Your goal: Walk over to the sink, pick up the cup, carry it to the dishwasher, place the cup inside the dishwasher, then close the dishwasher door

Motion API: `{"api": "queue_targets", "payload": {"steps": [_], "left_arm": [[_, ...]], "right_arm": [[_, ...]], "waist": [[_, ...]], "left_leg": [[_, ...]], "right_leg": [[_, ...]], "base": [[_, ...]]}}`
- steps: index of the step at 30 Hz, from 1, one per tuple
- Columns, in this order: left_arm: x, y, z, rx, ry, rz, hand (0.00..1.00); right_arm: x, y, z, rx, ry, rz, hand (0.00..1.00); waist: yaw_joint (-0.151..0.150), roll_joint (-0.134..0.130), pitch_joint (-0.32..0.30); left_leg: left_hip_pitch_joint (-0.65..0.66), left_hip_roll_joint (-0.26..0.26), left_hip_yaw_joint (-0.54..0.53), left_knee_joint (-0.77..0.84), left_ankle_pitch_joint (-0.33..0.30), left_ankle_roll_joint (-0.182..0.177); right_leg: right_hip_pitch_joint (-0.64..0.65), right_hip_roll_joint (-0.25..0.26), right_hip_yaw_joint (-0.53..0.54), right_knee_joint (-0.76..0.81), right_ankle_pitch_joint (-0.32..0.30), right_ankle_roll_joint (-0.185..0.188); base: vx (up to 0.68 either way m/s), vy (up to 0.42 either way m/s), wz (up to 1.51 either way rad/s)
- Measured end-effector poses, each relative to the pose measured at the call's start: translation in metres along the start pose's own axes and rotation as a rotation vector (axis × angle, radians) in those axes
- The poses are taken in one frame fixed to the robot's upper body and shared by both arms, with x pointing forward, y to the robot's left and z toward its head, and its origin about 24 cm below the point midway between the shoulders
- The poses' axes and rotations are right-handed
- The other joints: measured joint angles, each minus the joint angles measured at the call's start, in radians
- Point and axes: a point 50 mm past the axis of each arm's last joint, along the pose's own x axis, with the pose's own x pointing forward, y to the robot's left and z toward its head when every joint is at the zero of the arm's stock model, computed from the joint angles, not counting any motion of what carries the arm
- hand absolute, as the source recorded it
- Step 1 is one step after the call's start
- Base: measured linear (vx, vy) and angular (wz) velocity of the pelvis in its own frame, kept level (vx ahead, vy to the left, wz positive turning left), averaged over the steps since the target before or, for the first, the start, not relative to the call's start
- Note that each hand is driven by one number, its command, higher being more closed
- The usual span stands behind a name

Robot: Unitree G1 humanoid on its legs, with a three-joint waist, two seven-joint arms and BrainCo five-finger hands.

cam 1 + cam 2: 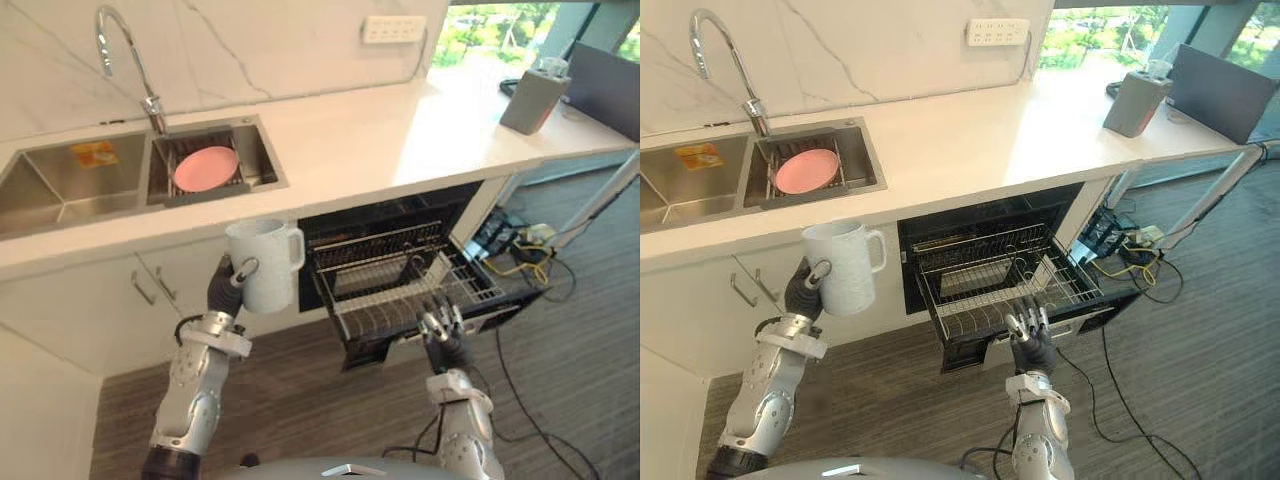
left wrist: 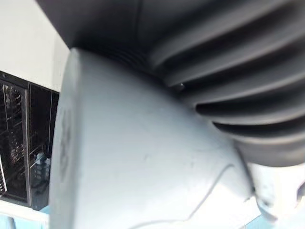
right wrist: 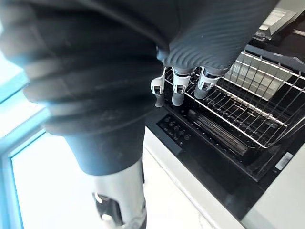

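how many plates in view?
1: the pink plate lies in the sink's right-hand basin. The dishwasher rack is partly hidden and could hold more.

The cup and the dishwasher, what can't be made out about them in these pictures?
- Inside of the cup: the eye views see it from the side, and the left wrist view sits against its outer wall.
- Left hand: the cup hides how its fingers wrap the far side.
- Dishwasher cavity: too dark behind the rack.
- Right hand: it is unclear whether it touches the rack.
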Motion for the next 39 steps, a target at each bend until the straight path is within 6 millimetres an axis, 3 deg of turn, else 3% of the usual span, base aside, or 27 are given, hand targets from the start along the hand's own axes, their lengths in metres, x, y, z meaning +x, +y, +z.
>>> {"api": "queue_targets", "payload": {"steps": [2, 4, 5, 7, 9, 10, 12, 14, 16, 19, 20, 21, 22, 24, 25, 26, 28, 29, 32, 34, 36, 37, 38, 39], "left_arm": [[0.001, 0.000, -0.001, 0.021, 0.015, 0.016, 1.00], [0.001, 0.007, 0.004, 0.038, -0.004, 0.090, 1.00], [0.001, 0.009, 0.006, 0.043, -0.008, 0.104, 1.00], [0.004, 0.016, 0.013, 0.059, -0.043, 0.169, 1.00], [0.006, 0.015, 0.013, 0.062, -0.051, 0.189, 1.00], [0.007, 0.014, 0.012, 0.054, -0.055, 0.197, 1.00], [0.006, 0.012, 0.011, 0.029, -0.085, 0.231, 1.00], [0.003, 0.013, 0.012, 0.026, -0.106, 0.257, 1.00], [0.000, 0.015, 0.011, 0.032, -0.115, 0.291, 1.00], [-0.001, 0.012, 0.007, 0.022, -0.115, 0.305, 1.00], [-0.001, 0.009, 0.006, 0.017, -0.108, 0.297, 1.00], [0.000, 0.006, 0.002, 0.010, -0.095, 0.291, 1.00], [0.000, 0.004, 0.000, 0.001, -0.087, 0.294, 1.00], [0.000, 0.003, -0.003, -0.013, -0.080, 0.302, 1.00], [0.000, 0.003, -0.003, -0.010, -0.076, 0.296, 1.00], [0.000, 0.003, -0.003, -0.008, -0.076, 0.292, 1.00], [-0.001, 0.007, -0.001, 0.028, -0.068, 0.262, 1.00], [-0.001, 0.007, -0.001, 0.030, -0.063, 0.260, 1.00], [0.001, 0.003, 0.000, 0.021, -0.051, 0.230, 1.00], [0.004, -0.003, 0.001, 0.004, -0.046, 0.206, 1.00], [0.005, -0.005, 0.000, -0.002, -0.031, 0.193, 1.00], [0.005, -0.005, 0.000, -0.002, -0.031, 0.195, 1.00], [0.005, -0.003, 0.001, 0.008, -0.031, 0.198, 1.00], [0.005, -0.001, 0.003, 0.013, -0.038, 0.210, 1.00]], "right_arm": [[0.004, 0.007, -0.002, -0.005, 0.015, 0.047, 0.00], [0.009, 0.022, -0.010, -0.010, 0.061, 0.145, 0.00], [0.010, 0.027, -0.013, -0.004, 0.075, 0.172, 0.00], [0.010, 0.042, -0.011, 0.004, 0.071, 0.257, 0.00], [0.009, 0.046, -0.004, -0.006, 0.047, 0.290, 0.00], [0.010, 0.046, -0.002, -0.012, 0.042, 0.295, 0.00], [0.011, 0.046, 0.001, -0.036, 0.038, 0.312, 0.00], [0.011, 0.046, 0.002, -0.045, 0.033, 0.318, 0.00], [0.013, 0.049, 0.004, -0.075, 0.022, 0.331, 0.00], [0.017, 0.053, 0.011, -0.084, -0.022, 0.341, 0.00], [0.017, 0.054, 0.014, -0.089, -0.034, 0.346, 0.00], [0.017, 0.053, 0.020, -0.104, -0.055, 0.346, 0.00], [0.018, 0.050, 0.024, -0.123, -0.062, 0.347, 0.00], [0.019, 0.047, 0.028, -0.152, -0.060, 0.344, 0.00], [0.020, 0.045, 0.028, -0.156, -0.058, 0.327, 0.00], [0.019, 0.046, 0.026, -0.142, -0.058, 0.314, 0.00], [0.019, 0.051, 0.018, -0.085, -0.066, 0.279, 0.00], [0.019, 0.052, 0.017, -0.078, -0.069, 0.266, 0.00], [0.021, 0.050, 0.020, -0.068, -0.093, 0.214, 0.00], [0.021, 0.049, 0.020, -0.068, -0.095, 0.187, 0.00], [0.021, 0.048, 0.020, -0.072, -0.097, 0.168, 0.00], [0.021, 0.048, 0.019, -0.069, -0.098, 0.165, 0.00], [0.020, 0.050, 0.016, -0.055, -0.094, 0.165, 0.00], [0.020, 0.051, 0.015, -0.049, -0.094, 0.166, 0.00]], "waist": [[0.005, 0.010, 0.004], [0.016, 0.022, 0.012], [0.016, 0.022, 0.012], [0.016, -0.003, 0.026], [0.011, -0.001, 0.044], [0.011, 0.006, 0.052], [0.015, 0.042, 0.079], [0.030, 0.060, 0.092], [0.044, 0.072, 0.092], [0.035, 0.052, 0.096], [0.033, 0.048, 0.096], [0.026, 0.046, 0.095], [0.019, 0.051, 0.091], [0.014, 0.079, 0.075], [0.013, 0.083, 0.066], [0.013, 0.071, 0.063], [0.015, 0.012, 0.057], [0.015, 0.004, 0.054], [0.018, 0.005, 0.051], [0.024, 0.024, 0.052], [0.029, 0.044, 0.053], [0.027, 0.047, 0.053], [0.019, 0.052, 0.057], [0.016, 0.045, 0.053]], "left_leg": [[0.022, 0.009, 0.076, 0.022, -0.036, 0.012], [0.022, 0.044, 0.170, 0.049, -0.064, 0.023], [0.013, 0.050, 0.183, 0.050, -0.065, 0.024], [-0.027, 0.059, 0.190, 0.083, -0.087, 0.007], [-0.059, 0.062, 0.193, 0.143, -0.116, 0.005], [-0.069, 0.070, 0.192, 0.177, -0.132, 0.004], [-0.108, 0.117, 0.180, 0.332, -0.197, -0.004], [-0.145, 0.156, 0.182, 0.450, -0.205, -0.004], [-0.149, 0.170, 0.182, 0.457, -0.198, -0.008], [-0.133, 0.122, 0.160, 0.361, -0.144, -0.016], [-0.134, 0.120, 0.158, 0.344, -0.149, -0.012], [-0.131, 0.129, 0.137, 0.297, -0.131, -0.040], [-0.126, 0.142, 0.105, 0.244, -0.086, -0.078], [-0.122, 0.175, 0.080, 0.183, 0.007, -0.081], [-0.099, 0.159, 0.078, 0.166, -0.032, -0.094], [-0.098, 0.138, 0.087, 0.167, -0.033, -0.081], [-0.115, 0.076, 0.095, 0.176, -0.054, -0.049], [-0.122, 0.063, 0.093, 0.182, -0.061, -0.041], [-0.149, 0.036, 0.066, 0.205, -0.097, -0.022], [-0.144, 0.031, 0.061, 0.201, -0.107, -0.006], [-0.093, 0.027, 0.083, 0.159, -0.107, 0.019], [-0.082, 0.031, 0.088, 0.150, -0.108, 0.027], [-0.070, 0.037, 0.092, 0.143, -0.110, 0.036], [-0.065, 0.040, 0.095, 0.138, -0.106, 0.046]], "right_leg": [[-0.033, -0.033, -0.099, 0.039, 0.036, -0.012], [-0.045, -0.035, -0.228, -0.040, 0.070, -0.022], [-0.044, -0.025, -0.237, -0.084, 0.071, -0.024], [-0.005, 0.008, -0.247, -0.265, 0.095, -0.051], [0.016, 0.009, -0.251, -0.323, 0.096, -0.047], [0.026, 0.011, -0.254, -0.332, 0.094, -0.044], [0.065, 0.025, -0.274, -0.326, 0.068, -0.025], [0.084, 0.031, -0.275, -0.331, 0.059, -0.033], [0.098, 0.037, -0.276, -0.334, 0.058, -0.036], [0.095, -0.004, -0.297, -0.345, 0.082, -0.037], [0.092, -0.022, -0.299, -0.341, 0.092, -0.024], [0.090, -0.046, -0.294, -0.342, 0.099, -0.013], [0.088, -0.062, -0.286, -0.348, 0.108, 0.004], [0.083, -0.070, -0.269, -0.371, 0.123, 0.030], [0.083, -0.088, -0.258, -0.388, 0.137, 0.055], [0.089, -0.106, -0.251, -0.401, 0.152, 0.056], [0.087, -0.158, -0.252, -0.437, 0.189, 0.052], [0.083, -0.166, -0.258, -0.437, 0.202, 0.053], [0.068, -0.190, -0.308, -0.405, 0.250, 0.029], [0.007, -0.210, -0.301, -0.292, 0.273, -0.005], [-0.089, -0.241, -0.305, -0.122, 0.333, -0.093], [-0.103, -0.242, -0.299, -0.097, 0.334, -0.098], [-0.116, -0.216, -0.295, -0.085, 0.272, -0.065], [-0.124, -0.177, -0.294, -0.109, 0.228, -0.060]], "base": [[0.03, 0.137, -1.17], [0.00, 0.097, -1.41], [-0.03, -0.005, -1.21], [-0.05, -0.076, -0.82], [-0.06, -0.054, -0.22], [-0.07, -0.052, -0.01], [-0.07, -0.033, 0.17], [-0.10, 0.012, 0.12], [-0.09, -0.008, 0.03], [-0.04, 0.033, 0.15], [-0.01, 0.075, 0.07], [0.00, 0.104, -0.03], [0.01, 0.134, -0.08], [0.04, 0.254, -0.23], [0.07, 0.323, -0.25], [0.07, 0.373, -0.20], [0.03, 0.287, -0.02], [-0.03, 0.212, 0.21], [-0.02, 0.162, 0.20], [-0.01, 0.143, -0.07], [-0.02, 0.210, -0.32], [0.02, 0.130, -0.28], [0.03, 0.059, -0.14], [0.04, 0.027, -0.07]]}}
